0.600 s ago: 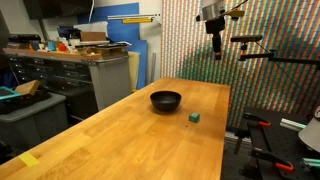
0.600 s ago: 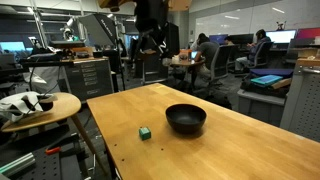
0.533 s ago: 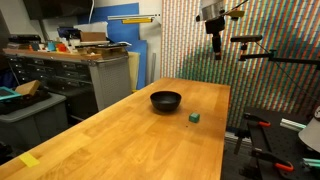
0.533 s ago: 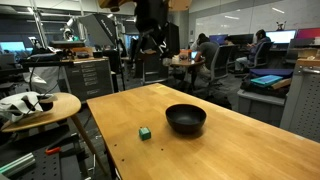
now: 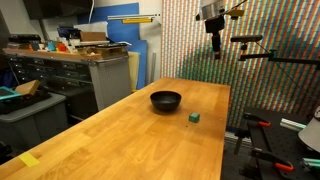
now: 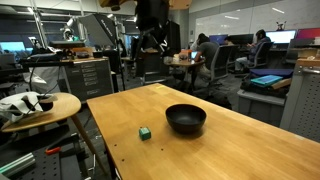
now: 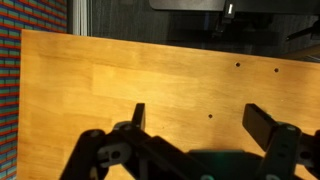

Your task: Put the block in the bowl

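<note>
A tiny dark-green block (image 5: 193, 117) lies on the wooden table, close beside the round black bowl (image 5: 166, 100); both also show in an exterior view, the block (image 6: 145, 133) and the bowl (image 6: 186, 119). My gripper (image 5: 217, 48) hangs high above the far end of the table, well away from both; it also shows in an exterior view (image 6: 152, 42). In the wrist view the gripper (image 7: 200, 118) is open and empty over bare wood. Neither block nor bowl shows in the wrist view.
The long wooden table (image 5: 150, 140) runs toward the camera. A workbench with cabinets (image 5: 75, 70) stands beside it. A small round stool table (image 6: 40, 108) with white objects stands by the table. Desks and seated people (image 6: 205, 50) are in the background.
</note>
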